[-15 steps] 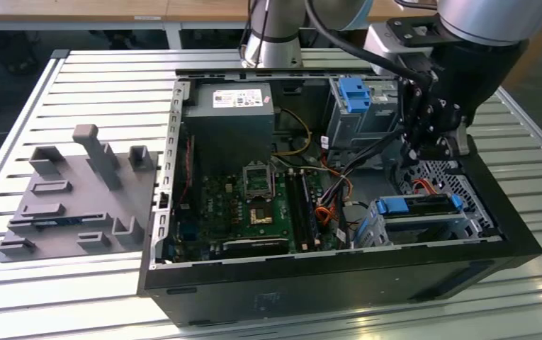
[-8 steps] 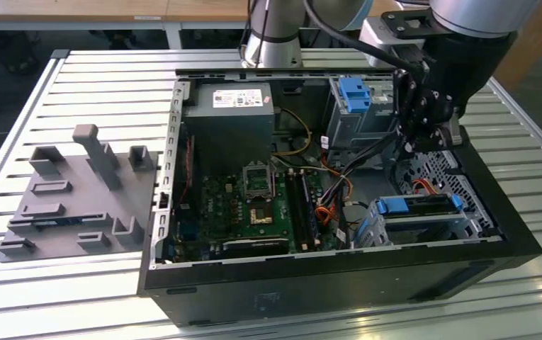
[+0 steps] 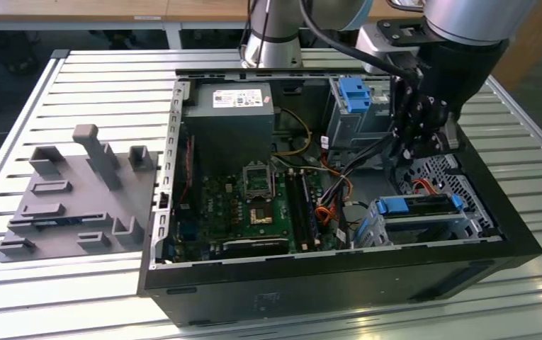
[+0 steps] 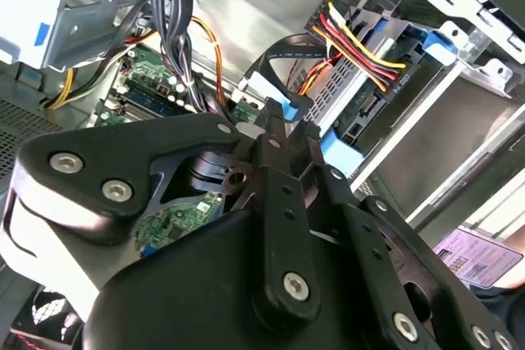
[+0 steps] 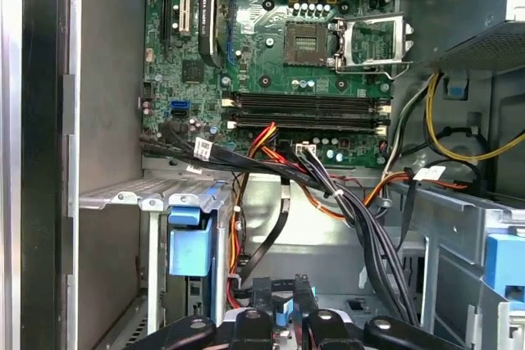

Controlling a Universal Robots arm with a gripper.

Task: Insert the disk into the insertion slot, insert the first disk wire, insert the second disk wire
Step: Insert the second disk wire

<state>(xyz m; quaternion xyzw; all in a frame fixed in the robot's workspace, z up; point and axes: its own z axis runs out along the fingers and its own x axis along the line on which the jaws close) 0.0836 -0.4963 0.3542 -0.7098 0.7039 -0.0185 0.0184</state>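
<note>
Open computer case [image 3: 327, 290] on slatted surface [image 3: 91, 78].

- Step 1 looks done. The disk [image 3: 420, 207], in its blue frame, sits in the drive cage [image 3: 377, 225] inside the case, at the exterior view's right.
- Step 2 is probably done. A red-yellow-black wire [image 4: 361, 48] ends in a black plug at the disk's back edge, and it appears seated.
- Step 3 is in hand. The claw [image 4: 289, 120] is part open around the blue plug [image 4: 295, 106] of a flat black cable [image 4: 279, 55]. The plug is near the disk's back edge but apart from it, so it is not yet in.
- The gap between the fingers shows in both wrist views.
</note>
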